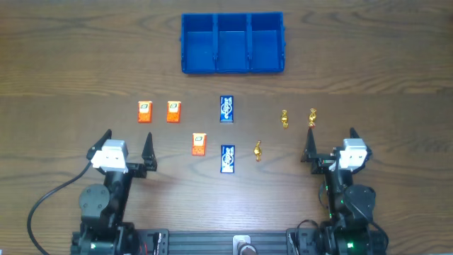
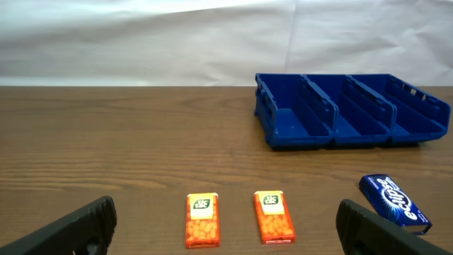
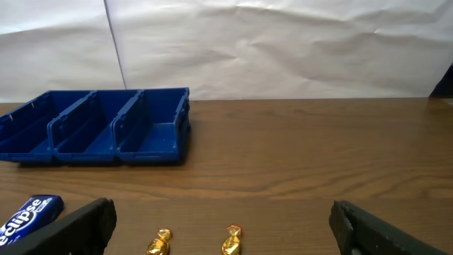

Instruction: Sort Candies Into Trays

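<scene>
Left gripper (image 2: pixel 225 212), jaws released like the right gripper (image 3: pixel 221 209), should straddle 1 orange box (image 2: pixel 274 216) squarely before clenching.

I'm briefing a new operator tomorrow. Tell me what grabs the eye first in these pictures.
The blue tray, three empty compartments, stands out at the far middle of the table. Before it lie candies grouped by colour: three orange boxes to the left, two blue packs in the middle, three gold-wrapped candies to the right. The left gripper and right gripper sit open nearer the bases, holding nothing.
</scene>
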